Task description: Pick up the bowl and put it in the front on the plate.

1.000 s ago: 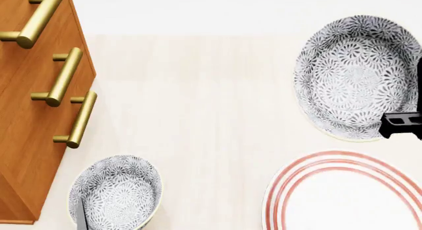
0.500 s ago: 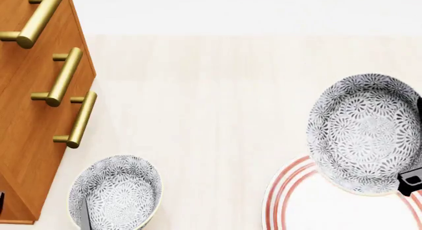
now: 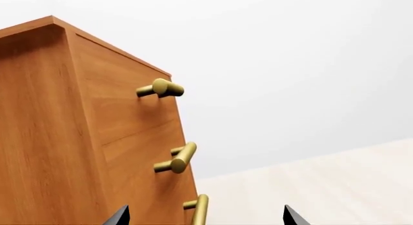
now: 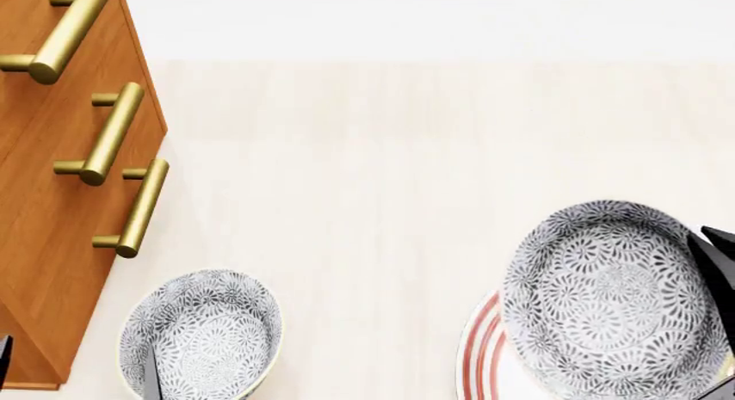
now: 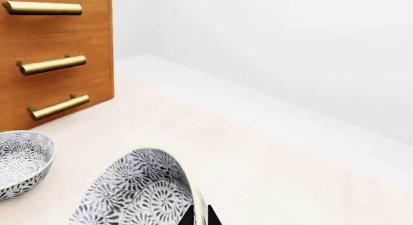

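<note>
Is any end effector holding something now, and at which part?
The right end effector holds the bowl by its rim; the left holds nothing.

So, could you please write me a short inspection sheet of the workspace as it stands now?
Surface: pale wooden tabletop, bare in the middle.
Job's things: bowl held over the plate, covering most of it.
Clutter: second patterned bowl near the cabinet.
Grippers: right gripper shut on the bowl's rim; left gripper open, holding nothing.
Cables: nothing seen.
Surroundings: wooden cabinet with brass handles; plain white wall.
</note>
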`<state>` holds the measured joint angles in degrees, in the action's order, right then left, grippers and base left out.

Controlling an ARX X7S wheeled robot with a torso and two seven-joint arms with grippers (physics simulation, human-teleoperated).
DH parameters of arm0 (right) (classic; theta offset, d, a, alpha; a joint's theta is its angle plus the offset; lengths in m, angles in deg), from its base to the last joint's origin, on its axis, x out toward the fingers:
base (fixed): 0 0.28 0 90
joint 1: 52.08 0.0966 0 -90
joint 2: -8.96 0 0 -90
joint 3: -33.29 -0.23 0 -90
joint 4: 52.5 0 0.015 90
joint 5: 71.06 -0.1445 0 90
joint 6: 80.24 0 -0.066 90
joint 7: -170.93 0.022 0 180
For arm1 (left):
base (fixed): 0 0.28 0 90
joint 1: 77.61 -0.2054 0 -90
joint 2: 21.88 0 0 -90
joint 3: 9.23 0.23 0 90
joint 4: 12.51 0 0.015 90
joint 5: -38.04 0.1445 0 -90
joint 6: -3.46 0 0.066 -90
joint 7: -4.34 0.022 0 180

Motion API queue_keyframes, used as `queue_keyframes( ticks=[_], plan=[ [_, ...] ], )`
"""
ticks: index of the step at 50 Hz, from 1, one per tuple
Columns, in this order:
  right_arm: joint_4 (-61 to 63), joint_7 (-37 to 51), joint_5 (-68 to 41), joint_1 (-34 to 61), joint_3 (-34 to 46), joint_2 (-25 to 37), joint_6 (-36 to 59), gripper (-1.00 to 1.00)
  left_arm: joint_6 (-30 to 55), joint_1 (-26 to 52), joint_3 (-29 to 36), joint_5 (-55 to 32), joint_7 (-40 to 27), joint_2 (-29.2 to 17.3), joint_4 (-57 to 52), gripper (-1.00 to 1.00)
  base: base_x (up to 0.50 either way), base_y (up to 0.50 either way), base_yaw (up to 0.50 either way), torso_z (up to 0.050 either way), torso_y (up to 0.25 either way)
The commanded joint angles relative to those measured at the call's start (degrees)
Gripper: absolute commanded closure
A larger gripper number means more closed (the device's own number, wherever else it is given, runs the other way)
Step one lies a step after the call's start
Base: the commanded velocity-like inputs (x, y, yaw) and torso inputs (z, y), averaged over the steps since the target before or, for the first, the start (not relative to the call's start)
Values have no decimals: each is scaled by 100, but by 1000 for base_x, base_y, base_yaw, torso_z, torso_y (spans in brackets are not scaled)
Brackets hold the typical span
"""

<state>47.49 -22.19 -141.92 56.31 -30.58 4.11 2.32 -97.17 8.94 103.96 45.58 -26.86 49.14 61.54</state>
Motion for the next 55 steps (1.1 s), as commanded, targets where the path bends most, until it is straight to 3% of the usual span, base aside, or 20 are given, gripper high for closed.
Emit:
queue_keyframes(
  ticks=[1, 11, 17, 24, 55],
  plan=[
    [64, -299, 24, -203, -28, 206, -537, 100, -3, 16, -35, 10, 57, 36, 27, -100, 0, 0, 0, 0, 0],
    [-39, -246, 167, -134, -63, 29, -361, 100, -5, 19, -13, 3, 44, 27, 35, -100, 0, 0, 0, 0, 0],
    [-338, 163, 435, 467, -99, -597, 456, 100, 1, 19, -4, -1, 35, 20, 29, -100, 0, 0, 0, 0, 2],
    [-456, 306, -444, 871, -114, -996, 1231, 100, -2, 24, 7, -3, 23, 11, 37, -100, 0, 0, 0, 0, 0],
    [-1123, 4, -704, 520, 173, -1468, 1441, 100, 30, 58, 86, -18, 12, -18, 53, -100, 0, 0, 0, 0, 0]
  ],
)
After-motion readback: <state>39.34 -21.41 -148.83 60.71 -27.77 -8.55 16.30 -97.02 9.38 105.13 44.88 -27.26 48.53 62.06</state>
